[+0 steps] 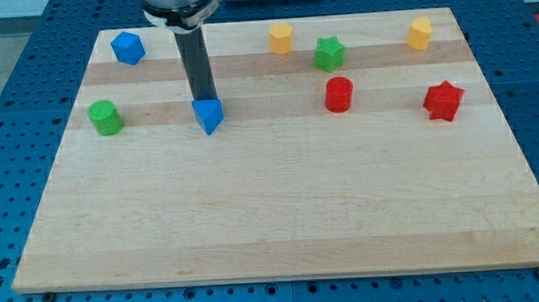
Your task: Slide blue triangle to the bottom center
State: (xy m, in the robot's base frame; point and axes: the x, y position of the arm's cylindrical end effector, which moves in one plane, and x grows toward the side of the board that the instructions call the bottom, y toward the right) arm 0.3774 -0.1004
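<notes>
The blue triangle [209,115] sits left of centre in the board's upper half. My tip [205,98] rests against its top edge; I have no claw, only the rod, gripping nothing. A green cylinder [105,117] lies to its left, a blue cube [127,48] further up-left.

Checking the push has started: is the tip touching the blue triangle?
Cannot tell: in the camera view my tip meets the blue triangle's top edge, no gap visible, contact unconfirmed.
</notes>
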